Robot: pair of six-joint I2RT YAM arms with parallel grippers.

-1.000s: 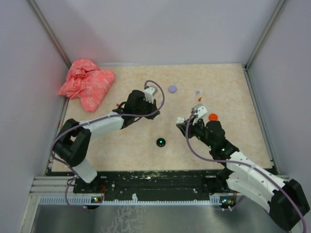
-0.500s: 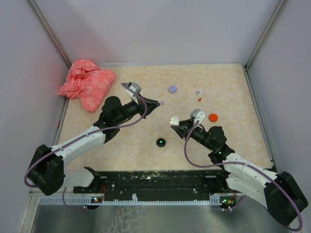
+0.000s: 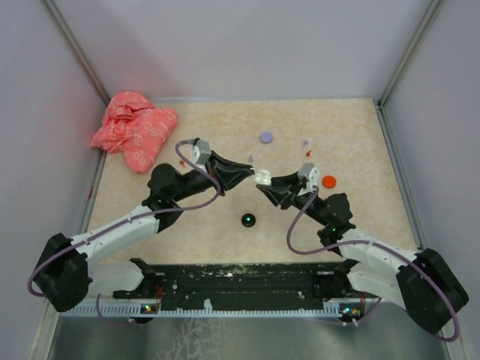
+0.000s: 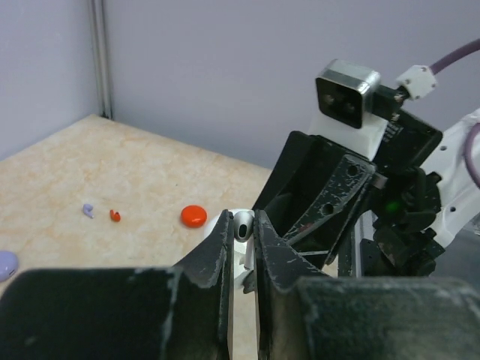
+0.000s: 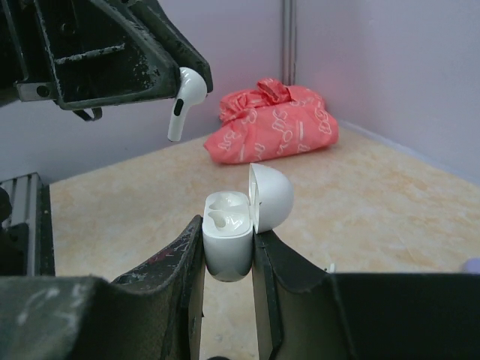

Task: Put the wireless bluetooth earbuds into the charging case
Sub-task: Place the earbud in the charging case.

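Observation:
My left gripper [image 4: 241,219] is shut on a white earbud [image 4: 242,225], stem hanging down. The same white earbud [image 5: 184,101] hangs just above and left of the charging case [image 5: 229,232]. That white case stands upright with its lid [image 5: 271,199] open and only one socket empty. My right gripper [image 5: 229,244] is shut on the case body. Over the table's middle, the left gripper [image 3: 250,171] and right gripper [image 3: 263,181] nearly touch tip to tip. A lilac earbud [image 3: 305,142] and an orange-red earbud [image 3: 308,153] lie at the far right.
A crumpled pink bag [image 3: 135,127] lies at the far left corner. Round discs lie about: lilac [image 3: 265,137], orange-red [image 3: 328,181] and black [image 3: 248,220]. A tiny lilac piece [image 3: 250,157] lies just beyond the grippers. Walls enclose the table [image 3: 352,225].
Both arms swung toward the table's middle. The left gripper carried the white earbud rightward, the right gripper carried the open case leftward, and their tips now meet.

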